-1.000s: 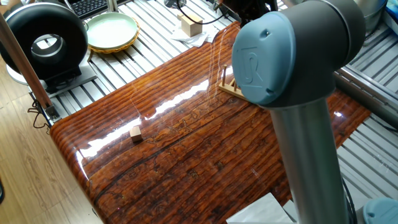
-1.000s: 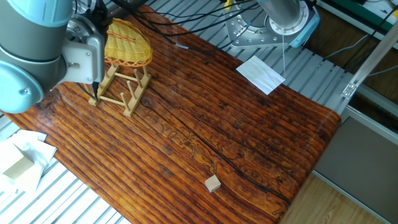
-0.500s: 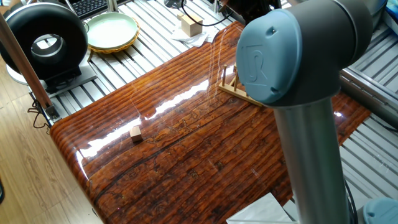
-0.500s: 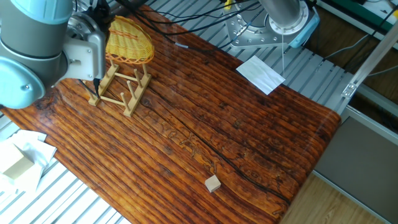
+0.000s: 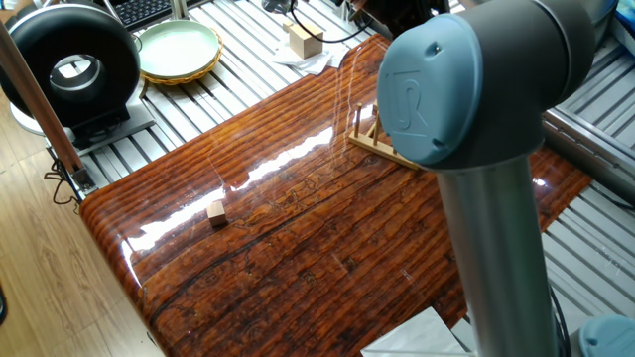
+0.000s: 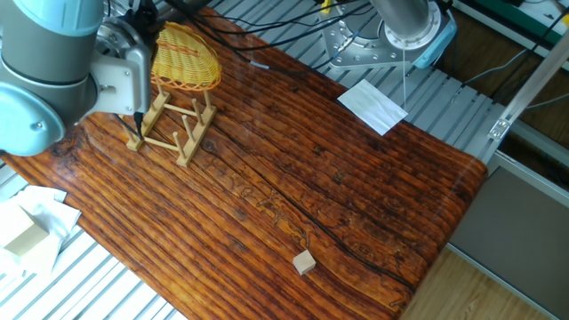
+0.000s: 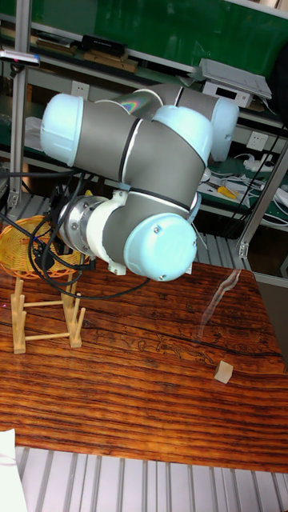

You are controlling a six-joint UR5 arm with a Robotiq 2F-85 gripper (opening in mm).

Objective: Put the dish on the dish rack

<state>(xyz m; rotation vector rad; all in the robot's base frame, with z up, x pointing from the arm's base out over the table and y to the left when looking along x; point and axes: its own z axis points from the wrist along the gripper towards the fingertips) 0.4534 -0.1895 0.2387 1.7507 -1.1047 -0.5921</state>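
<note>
Tabletop [image 6: 356, 196]: dish rack [image 6: 169, 129] near one corner, dish [image 6: 184, 60] tilted on edge over the rack's far end. Small block [image 6: 305, 262] well apart, toward the opposite short end. Paper sheet [image 6: 372, 106] at the far edge. Plate [image 5: 179, 50] off the tabletop, beside a round device [image 5: 71, 67].

An embossed "UR" logo on the arm's blue joint cap [image 5: 422, 94]; no other legible text.

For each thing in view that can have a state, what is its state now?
Dish: tilted on edge over the far end of the rack, beside the arm.
Rack: upright on the table; its near pegs hold nothing.
Gripper: shut.
Wood block: lying loose on the table.
Paper: lying flat.
</note>
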